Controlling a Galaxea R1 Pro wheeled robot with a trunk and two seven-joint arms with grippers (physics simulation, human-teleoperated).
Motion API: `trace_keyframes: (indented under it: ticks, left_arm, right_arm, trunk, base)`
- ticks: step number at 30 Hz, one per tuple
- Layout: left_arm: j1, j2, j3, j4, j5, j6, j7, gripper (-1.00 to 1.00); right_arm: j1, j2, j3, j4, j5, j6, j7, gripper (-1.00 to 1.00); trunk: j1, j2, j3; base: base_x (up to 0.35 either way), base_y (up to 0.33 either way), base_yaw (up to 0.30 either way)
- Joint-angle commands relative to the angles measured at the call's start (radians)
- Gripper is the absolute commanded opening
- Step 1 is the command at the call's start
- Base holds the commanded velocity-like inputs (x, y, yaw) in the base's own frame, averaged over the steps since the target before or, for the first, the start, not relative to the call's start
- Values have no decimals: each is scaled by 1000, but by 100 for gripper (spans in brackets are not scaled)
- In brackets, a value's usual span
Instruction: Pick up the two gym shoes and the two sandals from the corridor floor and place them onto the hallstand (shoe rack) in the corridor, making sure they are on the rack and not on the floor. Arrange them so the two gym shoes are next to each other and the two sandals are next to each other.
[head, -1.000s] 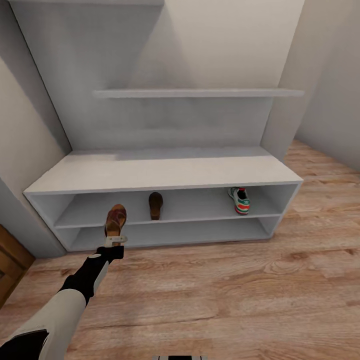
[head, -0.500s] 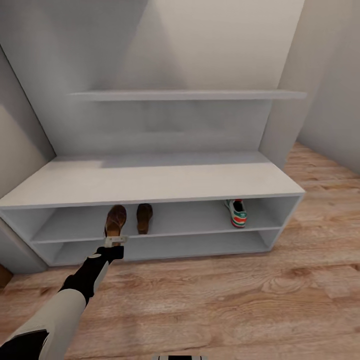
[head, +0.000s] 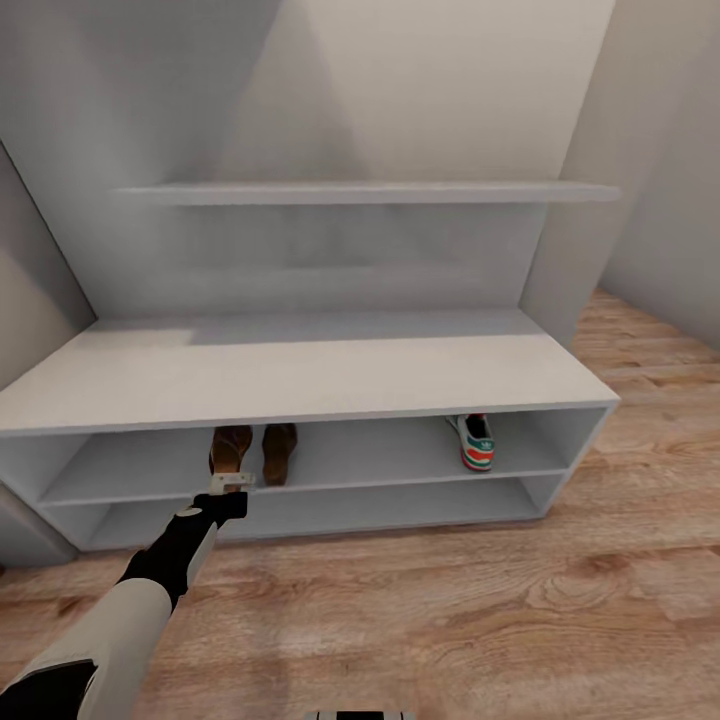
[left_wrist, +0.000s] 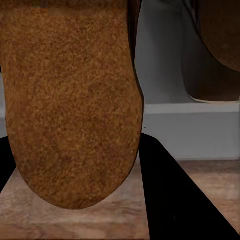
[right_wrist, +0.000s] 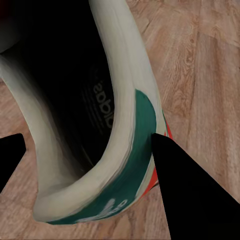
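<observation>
Placement of the second sandal (head: 231, 450) was the step in hand. In the head view the left end effector (head: 231, 482) pinched that sandal by its heel end at the front edge of the hallstand (head: 300, 375), its toe reaching into the upper shelf slot. The other sandal (head: 279, 451) lay in the same slot just beside it, toward the slot's left half. One gym shoe (head: 475, 441) sat in that slot well apart, near its right end. In the left wrist view the held sandal's brown sole (left_wrist: 70, 100) sat between the dark fingers, with the shelf edge and the resting sandal (left_wrist: 215, 50) beyond. The right wrist view showed the second gym shoe (right_wrist: 100, 125) clamped at its rim by the right end effector (right_wrist: 87, 160), over the corridor floor (right_wrist: 210, 75). Judged next move: ease the sandal fully onto the shelf, parallel to its mate, then let go. After that the held gym shoe would need to go beside the one near the right end.
</observation>
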Motion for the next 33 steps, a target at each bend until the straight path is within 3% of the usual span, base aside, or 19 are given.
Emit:
trace_keyframes:
  ticks: [1,33]
  left_arm:
    - [0,-1,5,-2,-14,6,-5,-100]
    - [-1,0,5,0,-14,4,-5,-100]
  right_arm:
    - [0,0,-7,-1,7,0,-5,-100]
    - [0,2,-7,-1,8,0,-5,-100]
  trunk:
    - [0,0,-1]
    - [0,0,-1]
  base:
    - [294,0,0]
    - [91,0,0]
